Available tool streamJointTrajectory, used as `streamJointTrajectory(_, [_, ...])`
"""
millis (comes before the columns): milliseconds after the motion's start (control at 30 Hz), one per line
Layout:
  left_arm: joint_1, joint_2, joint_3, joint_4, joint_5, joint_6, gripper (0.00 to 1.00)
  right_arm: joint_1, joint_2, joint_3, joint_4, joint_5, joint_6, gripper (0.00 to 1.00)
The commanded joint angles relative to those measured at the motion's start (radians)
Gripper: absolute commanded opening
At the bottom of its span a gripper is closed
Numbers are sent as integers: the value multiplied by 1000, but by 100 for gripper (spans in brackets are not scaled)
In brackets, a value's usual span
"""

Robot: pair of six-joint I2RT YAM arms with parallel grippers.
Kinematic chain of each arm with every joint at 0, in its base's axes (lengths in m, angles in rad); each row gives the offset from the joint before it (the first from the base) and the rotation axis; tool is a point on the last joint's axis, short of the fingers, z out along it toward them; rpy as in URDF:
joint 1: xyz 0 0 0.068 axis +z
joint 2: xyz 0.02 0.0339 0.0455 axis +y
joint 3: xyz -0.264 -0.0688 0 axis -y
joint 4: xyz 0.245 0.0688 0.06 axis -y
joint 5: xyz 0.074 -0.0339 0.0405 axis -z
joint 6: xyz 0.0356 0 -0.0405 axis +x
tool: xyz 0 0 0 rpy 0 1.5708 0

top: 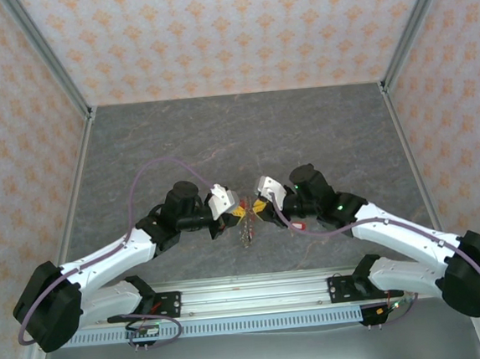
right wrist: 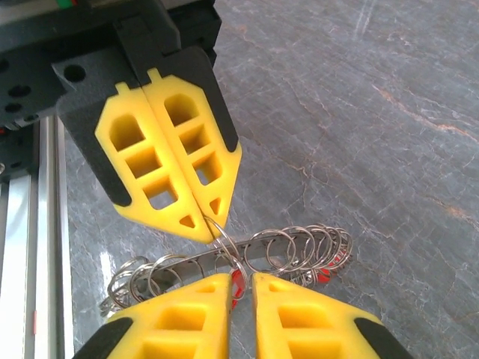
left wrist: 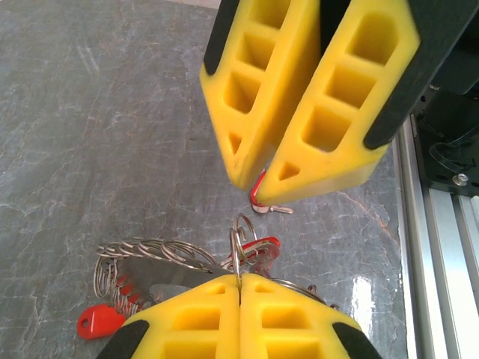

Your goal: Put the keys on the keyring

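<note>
Two grippers noted over the desk point(left wrist: 112, 112): left gripper point(left wrist: 239, 283) clenched on a keyring point(right wrist: 292, 250) loop, right gripper point(right wrist: 241, 280) slightly open and empty just opposite.

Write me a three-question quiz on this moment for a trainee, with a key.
1. True or false: the left pincer hangs wide open, clear of the keyring.
2. What colour is the tag on the key lying on the desk? A red, B blue, C green.
3. Fill the blank: both pincers have ____ fingers.

Key: 1 false, it is shut on a small ring of the keyring; 2 A; 3 yellow.
</note>
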Motion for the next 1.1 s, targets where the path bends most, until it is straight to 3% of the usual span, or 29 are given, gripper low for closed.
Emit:
streamJointTrajectory(0, [-2,-11,48,13,56,19,0,-3,-2,42,-38,-17,-114,15])
streamJointTrajectory(67, [-1,-9,46,15,57,19,0,-3,5,44,-67,-24,-184,15])
streamJointTrajectory(400, [-2,-4,51,16,57,16,0,-3,44,46,20,-75,-142,15])
streamJointTrajectory(633, [-1,-4,46,30,56,13,0,-3,76,35,1,-72,-142,7])
streamJointTrajectory(1067, [-2,-4,29,54,58,5,0,-3,81,-5,74,-80,-96,13])
